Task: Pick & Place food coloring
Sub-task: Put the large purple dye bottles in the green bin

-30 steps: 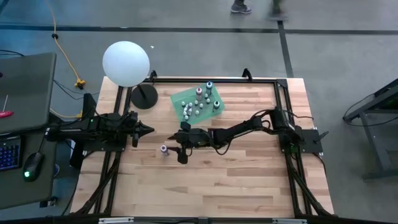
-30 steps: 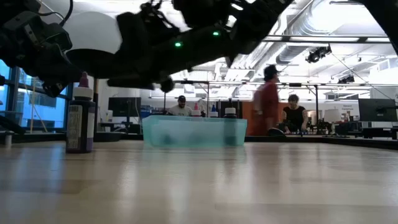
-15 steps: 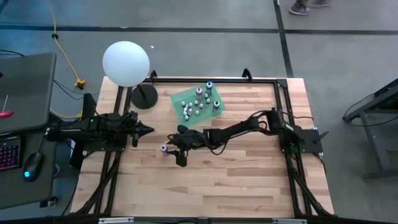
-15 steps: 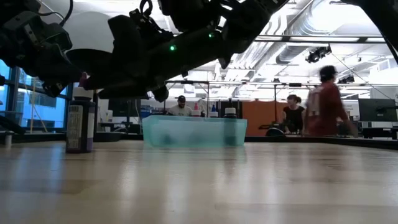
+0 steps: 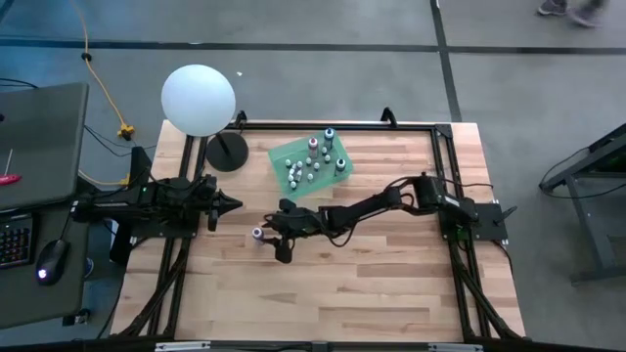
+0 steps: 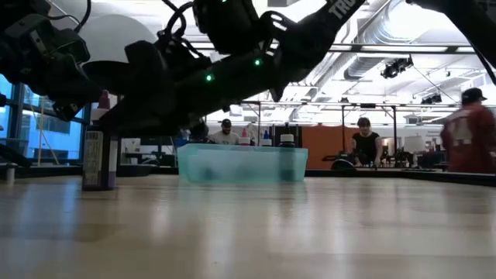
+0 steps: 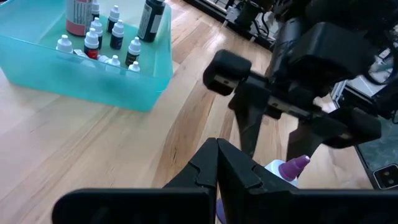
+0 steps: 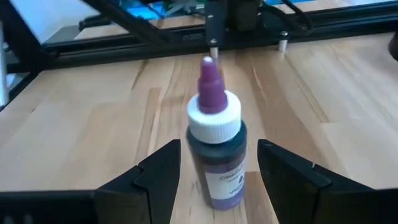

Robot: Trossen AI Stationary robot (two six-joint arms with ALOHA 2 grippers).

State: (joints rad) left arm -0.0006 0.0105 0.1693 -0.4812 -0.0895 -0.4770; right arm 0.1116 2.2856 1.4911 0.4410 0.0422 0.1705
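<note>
A small food coloring bottle (image 8: 216, 163) with a purple tip, white collar and dark purple body stands upright on its base on the wooden table (image 5: 381, 293); it also shows in the high view (image 5: 257, 235) and the low view (image 6: 99, 159). My right gripper (image 8: 217, 167) (image 5: 270, 235) is open and low, one finger on either side of this bottle with a gap showing at each. Several more small bottles stand in a teal tray (image 5: 310, 163) (image 7: 93, 74). My left gripper (image 5: 235, 205) (image 7: 217, 152) is shut and waits at the table's left side.
A big white globe (image 5: 199, 98) on a black round base (image 5: 227, 152) stands at the far left corner. Black frame rails (image 5: 440, 156) border the table. The near half of the table is bare wood. People move in the room behind.
My right gripper has moved toward the table's left and down, closing in on the purple bottle until its open fingers stand around it. The bottle has stayed in place. A person has walked across the room behind.
</note>
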